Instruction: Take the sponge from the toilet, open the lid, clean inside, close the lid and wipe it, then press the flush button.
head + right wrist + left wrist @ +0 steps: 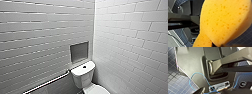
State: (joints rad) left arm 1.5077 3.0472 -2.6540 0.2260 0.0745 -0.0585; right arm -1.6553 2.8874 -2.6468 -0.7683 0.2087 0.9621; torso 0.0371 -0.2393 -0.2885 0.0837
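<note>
The flush button (84, 66) sits on top of the toilet (83, 75). A wall niche (79, 51) lies behind and above the toilet, a rail (47, 83) to its left and a tiled wall (130, 50) to its right.

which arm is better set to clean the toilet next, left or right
Right, most likely: the sponge sits right up against the right wrist camera, pinched as if gripped. The left wrist camera faces the robot's own body and the tiled floor, with no sponge near it.

Toilet (83, 75) bowl and sponge (224, 21) cropped at edges
</note>
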